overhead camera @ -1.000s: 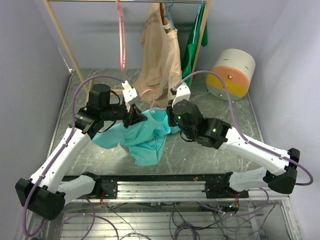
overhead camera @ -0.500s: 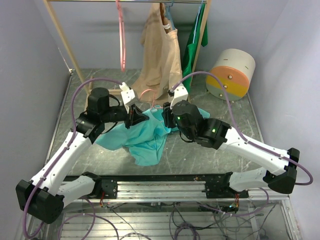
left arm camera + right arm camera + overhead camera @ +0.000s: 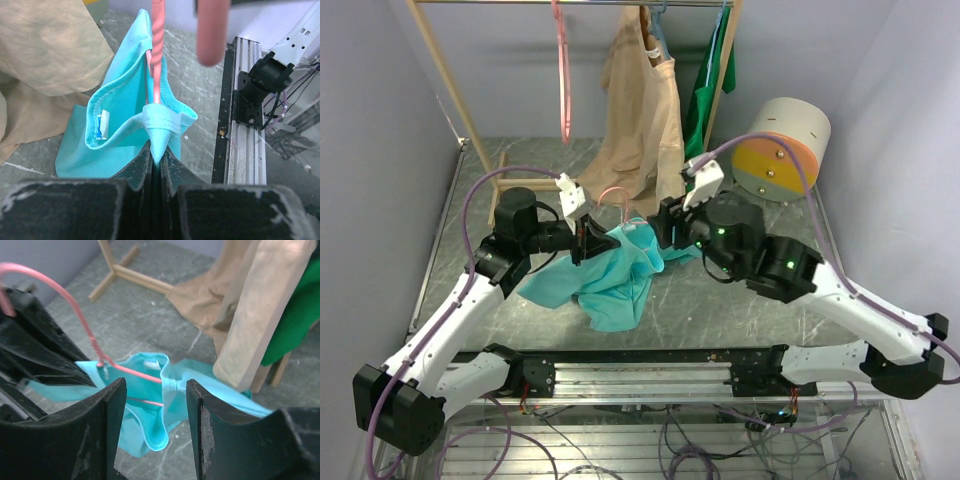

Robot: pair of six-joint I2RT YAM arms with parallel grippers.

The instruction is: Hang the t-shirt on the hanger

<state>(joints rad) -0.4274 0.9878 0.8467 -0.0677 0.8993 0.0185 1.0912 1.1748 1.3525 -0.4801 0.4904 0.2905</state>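
Observation:
The teal t-shirt point(image 3: 615, 280) hangs in a bunch above the table, its lower part resting on the surface. My left gripper point(image 3: 588, 242) is shut on a fold of its collar point(image 3: 159, 131). The pink hanger point(image 3: 157, 55) rises from inside that collar, and its hook point(image 3: 613, 190) shows above the cloth. My right gripper point(image 3: 658, 228) stands open just right of the shirt. In the right wrist view its jaws point(image 3: 156, 386) are apart with nothing between them; the t-shirt point(image 3: 145, 432) and the hanger's wire point(image 3: 75, 307) lie beyond them.
A wooden rack point(image 3: 450, 80) at the back carries a second pink hanger point(image 3: 563, 80), a beige garment point(image 3: 640, 110) and a green garment point(image 3: 705, 90). A round cream, yellow and orange drum point(image 3: 780, 150) lies at the back right.
My right gripper has opened, let go of the shirt and risen. The left gripper has kept its hold and barely moved.

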